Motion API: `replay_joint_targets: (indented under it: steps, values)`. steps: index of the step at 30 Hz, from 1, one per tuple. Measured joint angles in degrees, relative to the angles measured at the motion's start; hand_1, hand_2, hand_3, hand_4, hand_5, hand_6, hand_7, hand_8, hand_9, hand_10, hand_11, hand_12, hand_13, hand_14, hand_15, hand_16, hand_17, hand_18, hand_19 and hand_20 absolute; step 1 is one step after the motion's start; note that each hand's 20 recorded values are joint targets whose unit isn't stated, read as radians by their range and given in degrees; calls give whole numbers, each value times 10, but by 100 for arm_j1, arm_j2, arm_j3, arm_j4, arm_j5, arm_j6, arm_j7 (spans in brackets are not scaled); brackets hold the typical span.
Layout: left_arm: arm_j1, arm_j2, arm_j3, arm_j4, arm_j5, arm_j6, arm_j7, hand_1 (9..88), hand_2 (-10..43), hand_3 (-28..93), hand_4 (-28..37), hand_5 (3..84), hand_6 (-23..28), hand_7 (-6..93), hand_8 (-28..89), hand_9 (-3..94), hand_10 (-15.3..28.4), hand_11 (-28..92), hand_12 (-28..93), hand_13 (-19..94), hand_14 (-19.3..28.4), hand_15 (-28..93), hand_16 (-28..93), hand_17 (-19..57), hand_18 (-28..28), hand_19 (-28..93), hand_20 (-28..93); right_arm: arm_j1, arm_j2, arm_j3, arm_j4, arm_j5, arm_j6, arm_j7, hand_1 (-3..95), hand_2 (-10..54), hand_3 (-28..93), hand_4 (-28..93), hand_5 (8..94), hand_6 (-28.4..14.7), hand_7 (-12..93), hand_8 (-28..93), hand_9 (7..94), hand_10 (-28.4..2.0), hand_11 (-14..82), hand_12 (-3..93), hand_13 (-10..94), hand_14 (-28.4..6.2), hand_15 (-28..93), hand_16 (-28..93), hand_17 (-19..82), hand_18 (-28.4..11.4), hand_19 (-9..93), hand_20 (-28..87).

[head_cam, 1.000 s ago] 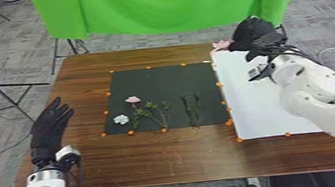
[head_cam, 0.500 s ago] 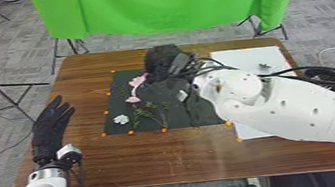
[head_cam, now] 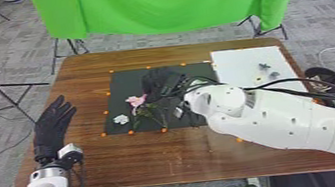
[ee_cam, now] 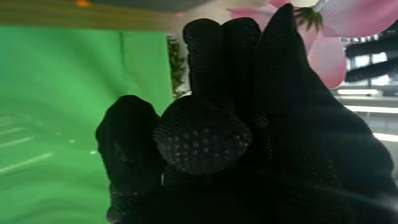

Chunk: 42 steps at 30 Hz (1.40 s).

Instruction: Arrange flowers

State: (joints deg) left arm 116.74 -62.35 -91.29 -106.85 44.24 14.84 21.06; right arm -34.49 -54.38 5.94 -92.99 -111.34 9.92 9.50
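Left hand (head_cam: 51, 126): near left, fingers straight, empty. White flower (head_cam: 120, 119): near-left part of the black mat (head_cam: 129, 80). Green stems (head_cam: 153, 117): to its right. Pink flower (head_cam: 135, 101): farther, above or on the mat; large petals. Right hand (head_cam: 159, 82): beyond it, thumb against fingers, apparently pinching a second pink flower's stem. Hazards: low fingers may snag the green stems; a clinging stem may drag the bloom askew on release.
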Motion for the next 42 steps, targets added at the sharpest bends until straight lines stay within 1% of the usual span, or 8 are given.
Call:
replay_joint_targets:
  steps: [5, 11, 15, 18, 42]
  values:
    - [-12, 0, -14, 19, 0, -54, -39, 320, -95, 652, -283, 448, -14, 167, -94, 405, 107, 164, 103, 358, 135, 183, -9, 97, 94, 24, 191, -90, -32, -3, 118, -58, -63, 96, 533, -33, 614, -233, 787, 34, 194, 20, 811, -90, 126, 176, 912, -17, 652, 265, 659, -137, 932, 594]
    - [-66, 0, -53, 88, 6, -169, -114, 319, -95, 652, -283, 451, -15, 167, -94, 403, 106, 163, 103, 356, 137, 181, -8, 96, 94, 24, 189, -169, -71, -3, 213, -137, -116, 182, 532, -33, 615, -233, 786, 34, 196, 19, 809, -91, 127, 173, 911, -18, 652, 266, 659, -137, 932, 596]
    - [-129, 0, -107, 163, 14, -268, -198, 320, -95, 652, -283, 452, -14, 167, -93, 403, 105, 163, 104, 356, 136, 178, -7, 95, 95, 24, 189, -215, -124, 13, 311, -214, -151, 220, 532, -33, 615, -233, 785, 34, 196, 19, 808, -91, 127, 173, 911, -18, 653, 267, 659, -137, 932, 596]
    - [-187, 0, -118, 215, 16, -298, -225, 320, -95, 652, -283, 452, -14, 166, -93, 403, 106, 163, 104, 356, 136, 179, -6, 95, 95, 24, 189, -230, -159, 18, 370, -249, -155, 251, 532, -33, 616, -233, 786, 34, 195, 17, 808, -91, 127, 172, 911, -18, 652, 266, 658, -137, 932, 596]
    - [-218, -9, -111, 220, 20, -316, -223, 319, -95, 652, -283, 454, -14, 167, -92, 402, 106, 164, 104, 354, 136, 178, -6, 94, 95, 23, 189, -77, -181, 12, 545, -415, -136, 375, 529, -33, 617, -229, 785, 35, 198, 19, 806, -91, 127, 169, 912, -19, 652, 266, 658, -138, 932, 596]
